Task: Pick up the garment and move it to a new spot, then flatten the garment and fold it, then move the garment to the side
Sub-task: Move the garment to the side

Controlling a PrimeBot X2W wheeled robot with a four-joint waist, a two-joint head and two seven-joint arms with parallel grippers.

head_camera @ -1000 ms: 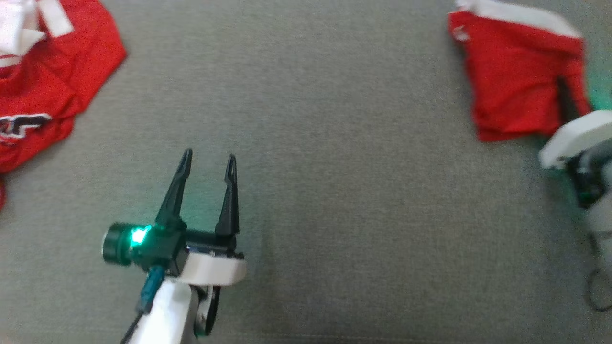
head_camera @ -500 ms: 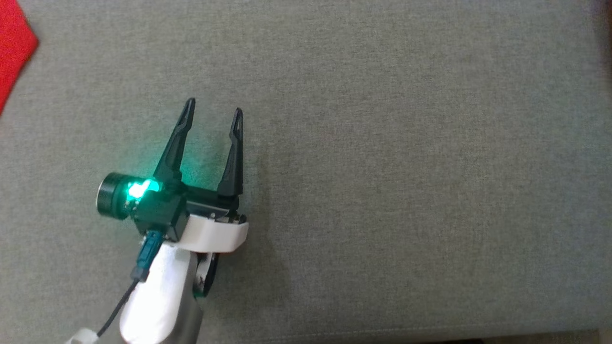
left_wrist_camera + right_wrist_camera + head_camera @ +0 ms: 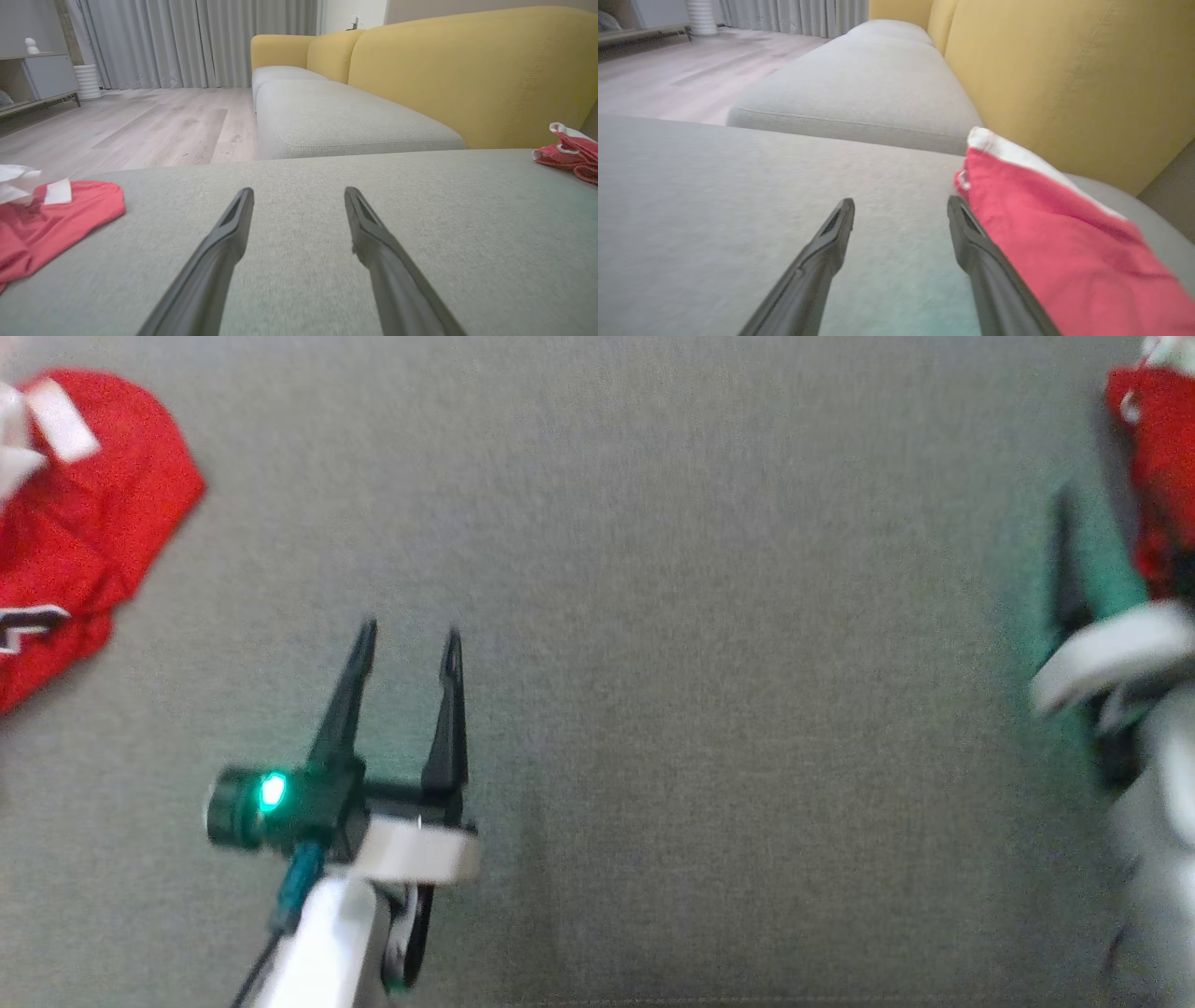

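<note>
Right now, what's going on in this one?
A two-armed robot is working over a grey cushion. Its right gripper is open with nothing between the fingers, and a red garment with a white edge lies flat on the cushion right beside one finger. The left gripper is also open and empty, over bare cushion. A second red garment lies crumpled at the far left. Neither piece of clothing is being held.
</note>
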